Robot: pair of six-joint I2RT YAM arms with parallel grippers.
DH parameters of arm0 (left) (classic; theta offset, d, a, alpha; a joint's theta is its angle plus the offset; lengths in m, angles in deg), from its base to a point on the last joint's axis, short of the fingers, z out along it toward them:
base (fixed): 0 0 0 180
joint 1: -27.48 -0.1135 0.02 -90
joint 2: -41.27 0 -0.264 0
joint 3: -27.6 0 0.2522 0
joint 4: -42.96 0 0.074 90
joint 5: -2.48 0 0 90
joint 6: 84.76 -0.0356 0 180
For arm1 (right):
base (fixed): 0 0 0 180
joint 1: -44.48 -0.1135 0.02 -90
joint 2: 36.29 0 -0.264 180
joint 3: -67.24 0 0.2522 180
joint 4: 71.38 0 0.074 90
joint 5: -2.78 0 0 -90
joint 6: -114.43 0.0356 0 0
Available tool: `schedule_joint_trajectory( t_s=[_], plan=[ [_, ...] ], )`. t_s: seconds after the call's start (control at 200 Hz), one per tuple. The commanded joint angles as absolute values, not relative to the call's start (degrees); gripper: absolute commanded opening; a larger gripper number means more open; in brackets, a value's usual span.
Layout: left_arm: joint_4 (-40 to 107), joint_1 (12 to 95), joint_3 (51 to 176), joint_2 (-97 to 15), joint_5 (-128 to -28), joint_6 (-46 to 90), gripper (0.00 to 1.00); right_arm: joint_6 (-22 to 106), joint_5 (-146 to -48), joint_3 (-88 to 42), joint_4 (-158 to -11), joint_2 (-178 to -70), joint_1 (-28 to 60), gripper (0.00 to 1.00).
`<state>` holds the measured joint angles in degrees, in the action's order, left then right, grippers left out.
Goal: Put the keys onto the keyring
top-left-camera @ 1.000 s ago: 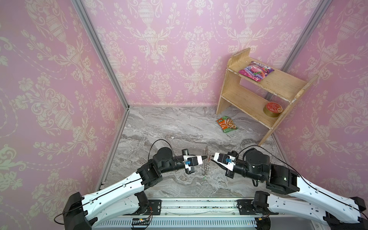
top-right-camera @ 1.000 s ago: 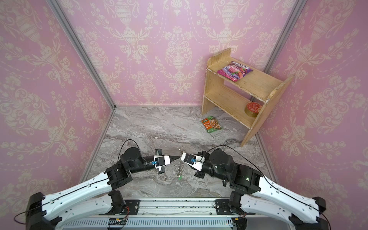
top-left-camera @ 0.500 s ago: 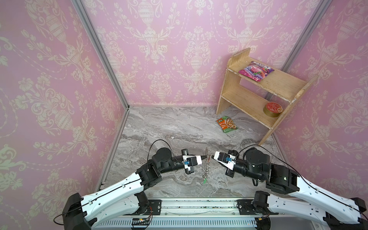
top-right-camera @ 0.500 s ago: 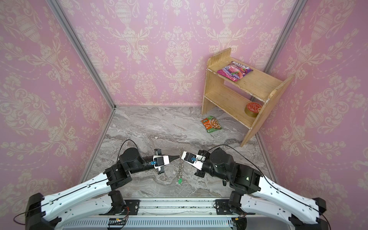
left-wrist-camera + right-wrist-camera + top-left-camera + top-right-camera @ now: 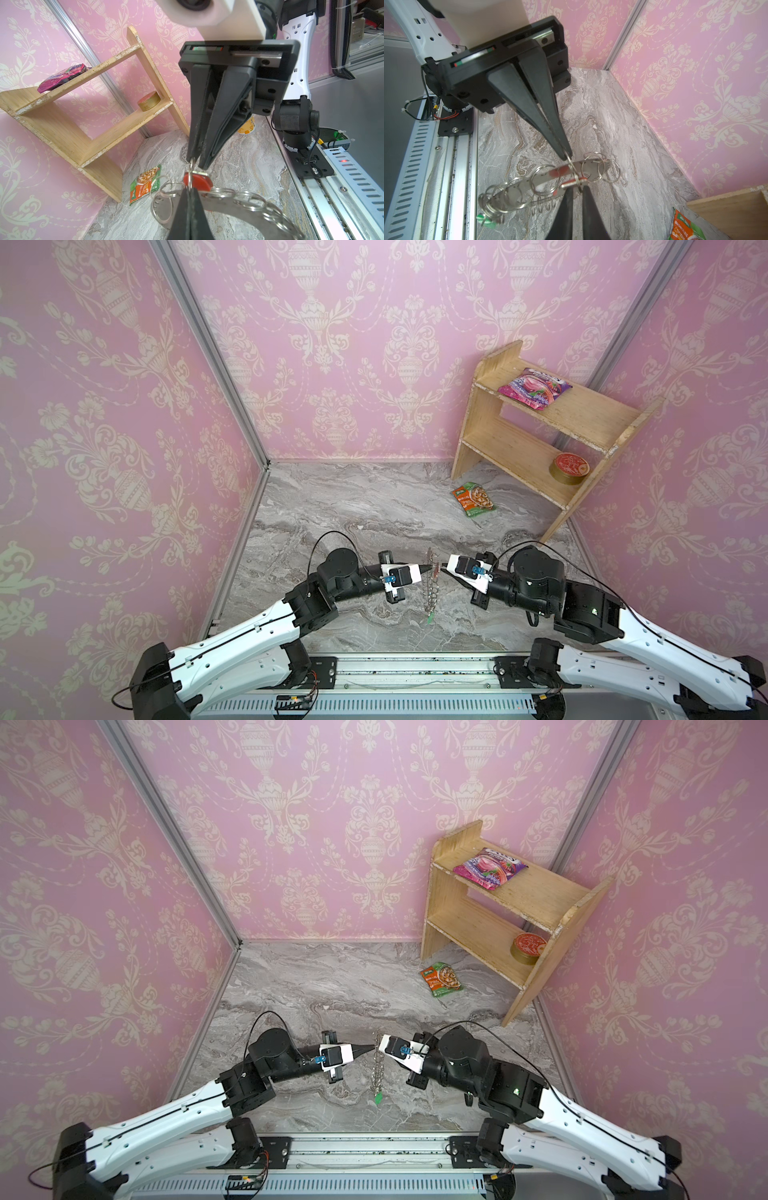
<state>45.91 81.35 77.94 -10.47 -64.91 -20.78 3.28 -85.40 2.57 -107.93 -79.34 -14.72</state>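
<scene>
Clamped from 9 o'clock by the left gripper (image 5: 566, 154), fingers (image 5: 180, 218) pressed together at the upper rim, on plate or on loop hard to say: the keyring (image 5: 432, 585). Hanging upright, clear of the tabletop (image 5: 374, 506), edge-on in both top views, near 6 o'clock of the marble. A flat grey metal band around a wide hole, fringed with small wire loops (image 5: 250, 202); green-tagged key (image 5: 378, 1099) dangling at its 6 o'clock, already threaded. Probably rigid, weighty for its size, smooth and inclined to swing; best taken on the flat plate, not on a loose loop. Met from 3 o'clock by the right gripper (image 5: 195, 161), fingers (image 5: 565, 214) nearly closed, pinching the red-tagged key (image 5: 197, 180) by its thin ring. Likely light, slippery, quick to twist in a pinch; better held near the ring, tag left free, loop opening kept in sight.
</scene>
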Motion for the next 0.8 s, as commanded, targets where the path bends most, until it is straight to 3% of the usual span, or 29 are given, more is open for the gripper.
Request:
schedule_joint_trajectory(
  t_s=[0.0, 0.285, 0.37, 0.796],
  plan=[
    [48.6, 81.2, 78.1, -9.2, -63.5, -19.7, 0.00, 3.5, -87.2, 1.0, -106.2, -79.8, -14.2, 0.12],
    [48.6, 81.3, 78.1, -9.3, -63.0, -19.6, 0.00, 3.5, -87.4, 0.9, -106.1, -80.0, -13.8, 0.07],
    [48.5, 81.2, 78.2, -9.4, -62.7, -19.4, 0.00, 3.6, -87.5, 0.9, -106.0, -80.0, -13.6, 0.00],
    [42.9, 81.3, 81.0, -11.9, -62.3, -18.6, 0.00, 3.4, -88.1, 0.9, -105.9, -79.2, -13.5, 0.00]
  ],
)
